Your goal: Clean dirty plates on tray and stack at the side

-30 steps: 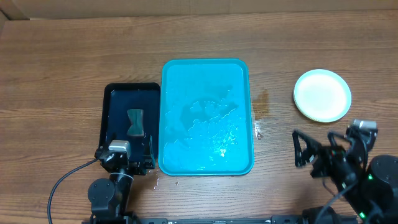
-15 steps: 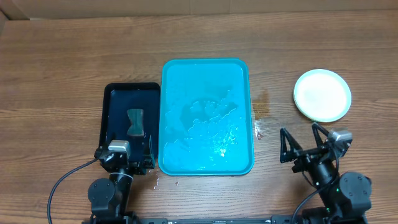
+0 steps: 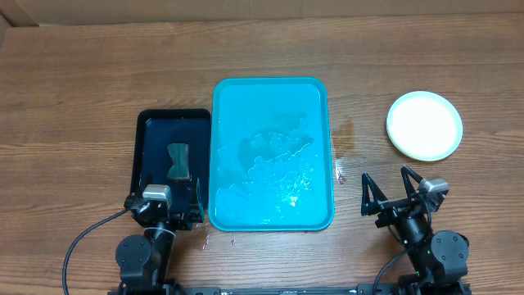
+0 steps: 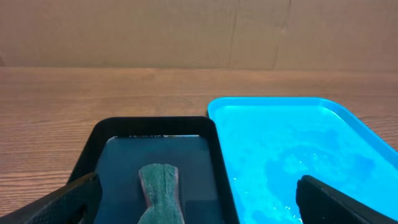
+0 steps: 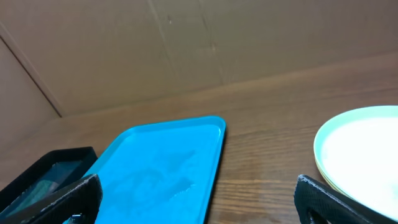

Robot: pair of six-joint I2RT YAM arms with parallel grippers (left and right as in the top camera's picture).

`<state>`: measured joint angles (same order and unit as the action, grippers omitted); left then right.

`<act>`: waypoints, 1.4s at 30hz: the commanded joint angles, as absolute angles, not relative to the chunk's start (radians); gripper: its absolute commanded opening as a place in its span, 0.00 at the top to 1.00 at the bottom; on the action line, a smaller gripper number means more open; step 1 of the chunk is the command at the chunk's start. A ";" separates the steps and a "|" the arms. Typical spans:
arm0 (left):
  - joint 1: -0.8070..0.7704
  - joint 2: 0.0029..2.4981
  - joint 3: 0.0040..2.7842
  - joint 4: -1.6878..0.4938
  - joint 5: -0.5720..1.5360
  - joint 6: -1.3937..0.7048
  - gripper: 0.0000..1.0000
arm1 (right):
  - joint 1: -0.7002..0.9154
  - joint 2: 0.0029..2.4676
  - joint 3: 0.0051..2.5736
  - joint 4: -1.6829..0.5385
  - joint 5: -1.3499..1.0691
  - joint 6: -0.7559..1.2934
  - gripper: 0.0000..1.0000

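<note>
A wood-grain tabletop (image 3: 98, 74) is seen from above, and a plain brown cardboard wall is seen behind it in both wrist views. The tray (image 3: 272, 82) is laid at the middle of the tabletop with its long side running away from the arms. Its turquoise floor is covered with a film and patches of clear liquid, and no plate is carried on it. The plates (image 3: 424, 124) are stacked well to the right of the tray, directly on the tabletop; a pale centre and a yellow-green rim are shown on top. In the right wrist view more than one rim is made out at the stack's near edge, though the count cannot be told.

A black tray (image 3: 139, 156) is set just beside the turquoise tray's left edge, and a grey-green sponge (image 3: 178, 160) is held in it. A darker damp mark (image 3: 344, 135) is seen on the wood between the tray and the plates.

The left gripper (image 3: 164, 209) is placed over the near end of the black tray, its fingers (image 4: 68, 202) spread wide and nothing grasped. The right gripper (image 3: 385, 192) is found near the front edge, nearer than the plates and apart from them, likewise spread wide and empty.
</note>
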<state>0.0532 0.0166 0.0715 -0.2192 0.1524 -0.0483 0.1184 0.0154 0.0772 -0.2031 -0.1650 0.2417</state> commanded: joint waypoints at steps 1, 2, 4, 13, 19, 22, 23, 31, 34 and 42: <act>0.059 0.004 0.068 -0.220 0.146 -0.029 0.00 | 0.123 0.002 0.045 -0.153 -0.159 0.239 0.00; 0.059 0.004 0.068 -0.220 0.146 -0.029 0.00 | 0.123 0.002 0.036 -0.129 -0.160 0.239 0.00; 0.059 0.004 0.068 -0.220 0.146 -0.029 0.00 | 0.123 0.002 0.011 -0.070 -0.160 0.239 0.00; 0.059 0.004 0.068 -0.220 0.146 -0.029 0.00 | 0.123 0.002 0.008 -0.059 -0.170 0.238 0.00; 0.059 0.004 0.068 -0.220 0.146 -0.029 0.00 | 0.123 0.002 0.008 -0.065 -0.170 0.238 0.00; 0.059 0.004 0.068 -0.220 0.146 -0.029 0.00 | 0.123 0.002 0.008 -0.065 -0.170 0.238 0.00; 0.059 0.004 0.068 -0.220 0.146 -0.029 0.00 | 0.123 0.002 0.008 -0.065 -0.170 0.238 0.00; 0.059 0.004 0.068 -0.220 0.146 -0.029 0.00 | 0.123 0.003 0.008 -0.065 -0.170 0.238 0.00; 0.059 0.004 0.068 -0.220 0.146 -0.029 0.00 | 0.123 0.003 0.008 -0.065 -0.170 0.238 0.00; 0.059 0.004 0.068 -0.220 0.146 -0.029 0.00 | 0.123 0.003 0.008 -0.065 -0.170 0.238 0.00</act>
<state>0.0532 0.0166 0.0715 -0.2192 0.1524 -0.0483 0.1184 0.0147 0.0185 -0.0685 -0.1684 0.2420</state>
